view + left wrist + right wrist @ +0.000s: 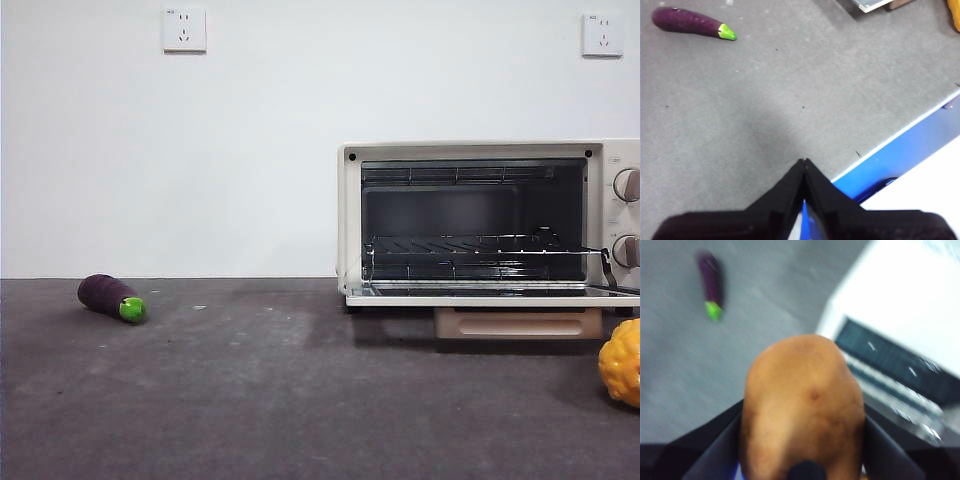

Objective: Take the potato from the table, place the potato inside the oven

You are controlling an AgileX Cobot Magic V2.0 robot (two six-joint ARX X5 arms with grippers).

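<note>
Gripping the potato [802,407] across its broad middle, right gripper [802,440] clamped on either flank, the dark-spotted end toward the wrist camera. Judged firm and solid, moderately heavy for its bulk, smooth-skinned and rounded — likely to slip or roll if squeezed near a tapered end, so best held at the widest part, as here. Not fragile; no need for a gentle squeeze. Carried off the table [250,400] — unseen in the front view — with the oven [480,220] below and ahead, door dropped open, wire rack bare. Left gripper [804,161] hanging closed and empty over the table near its edge, well apart from the eggplant [111,297].
</note>
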